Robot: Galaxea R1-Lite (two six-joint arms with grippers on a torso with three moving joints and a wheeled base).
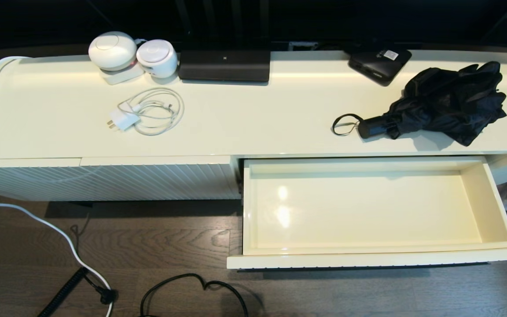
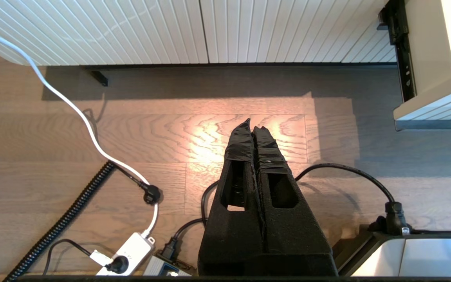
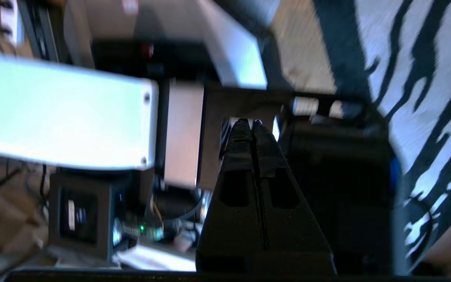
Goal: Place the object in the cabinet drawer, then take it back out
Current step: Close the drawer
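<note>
Both claws closed, empty: left claw [image 2: 253, 124] over floor, right claw [image 3: 252, 124] moving. Umbrella [image 1: 442, 103] lies at cabinet top's right end, behind open drawer [image 1: 376, 255]; box label unreadable.

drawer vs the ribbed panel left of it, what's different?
The drawer is pulled out, showing a glossy, empty interior; the panel sits flush under the cabinet top. The panel's grooves run diagonally in the head view; the drawer's front is seen only edge-on there. The umbrella lies on the top above the drawer; a coiled charger lies above the panel. Both are cream and ribbed.
</note>
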